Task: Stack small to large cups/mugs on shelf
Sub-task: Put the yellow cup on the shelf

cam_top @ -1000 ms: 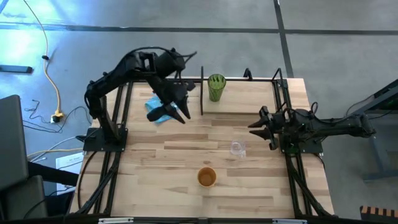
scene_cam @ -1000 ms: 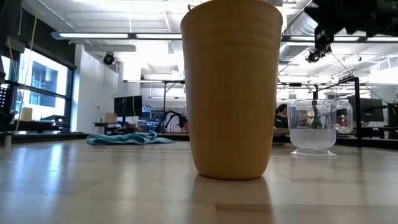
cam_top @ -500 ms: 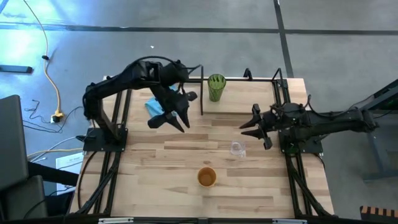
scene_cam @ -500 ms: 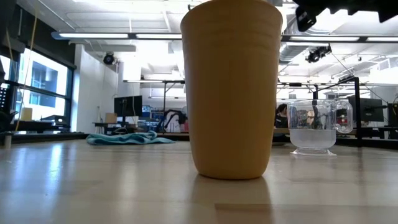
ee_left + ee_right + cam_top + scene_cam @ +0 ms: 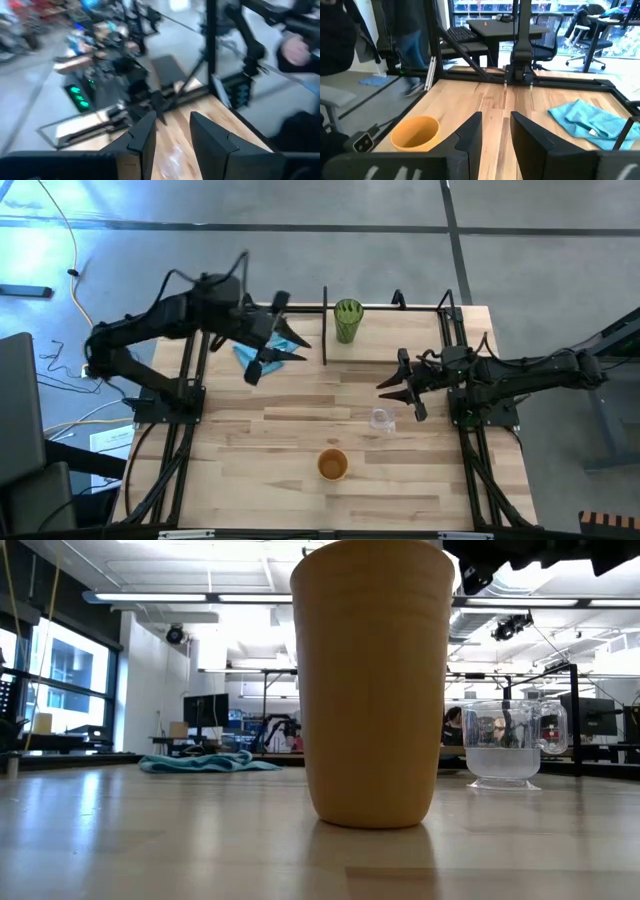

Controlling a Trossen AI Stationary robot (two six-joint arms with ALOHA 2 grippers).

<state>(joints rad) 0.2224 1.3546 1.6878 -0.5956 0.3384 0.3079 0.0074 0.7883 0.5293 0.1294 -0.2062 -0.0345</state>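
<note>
The green ribbed tumbler [image 5: 348, 320] stands on the wooden shelf [image 5: 400, 340], just right of its black divider [image 5: 325, 330]. The tiny clear glass [image 5: 381, 418] [image 5: 505, 750] and the orange cup [image 5: 333, 465] [image 5: 372, 680] [image 5: 415, 132] stand upright on the tabletop. My right gripper [image 5: 398, 392] [image 5: 496, 132] hovers open above the table, just far-right of the clear glass. My left gripper [image 5: 272, 358] [image 5: 172, 140] is open above the blue cloth [image 5: 258, 345] and touches nothing.
The blue cloth [image 5: 205, 762] [image 5: 592, 122] lies crumpled on the table left of the divider. Black frame rails run along both sides of the table [image 5: 300, 410]. Bare wood lies between the cups and the shelf. Desks and chairs show in the room beyond.
My left arm has drawn back toward the table's left and far side, and its gripper has turned; it is still in motion. My right gripper has advanced toward the table's left, closer to the clear glass. The cups and the cloth have stayed put.
</note>
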